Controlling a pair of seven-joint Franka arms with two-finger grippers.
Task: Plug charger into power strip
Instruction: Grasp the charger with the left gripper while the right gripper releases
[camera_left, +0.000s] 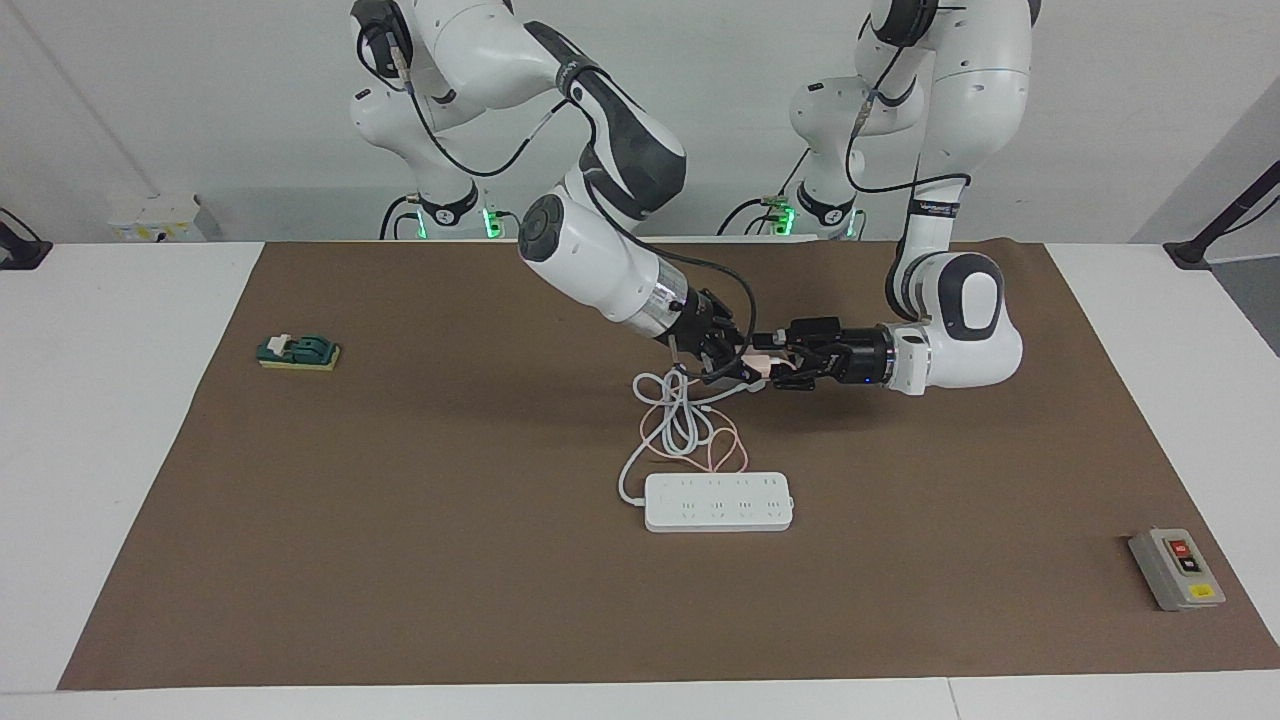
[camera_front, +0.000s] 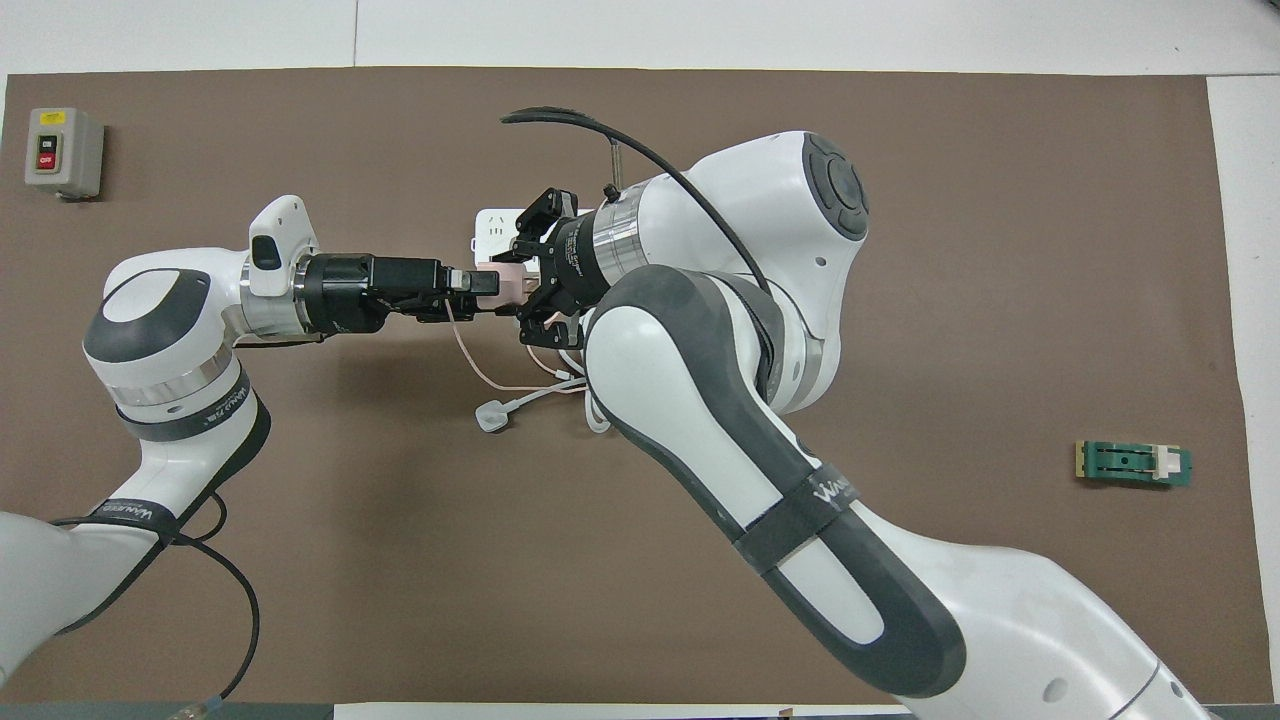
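The pale-pink charger (camera_left: 761, 361) (camera_front: 509, 283) hangs in the air above the brown mat, over the loose cords. My right gripper (camera_left: 745, 368) (camera_front: 528, 290) is shut on one end of it. From the other end my left gripper (camera_left: 778, 364) (camera_front: 478, 285) is closing its fingers on the charger too. Its thin pink cable (camera_left: 722, 446) (camera_front: 474, 358) droops to the mat. The white power strip (camera_left: 718, 502) lies flat, farther from the robots; in the overhead view only its end (camera_front: 494, 228) shows past the right wrist.
A white plug (camera_front: 492, 417) with its thick coiled cord (camera_left: 681, 420) lies under the grippers. A grey button box (camera_left: 1176, 568) (camera_front: 63, 152) sits toward the left arm's end, a small green block (camera_left: 298, 352) (camera_front: 1133, 463) toward the right arm's end.
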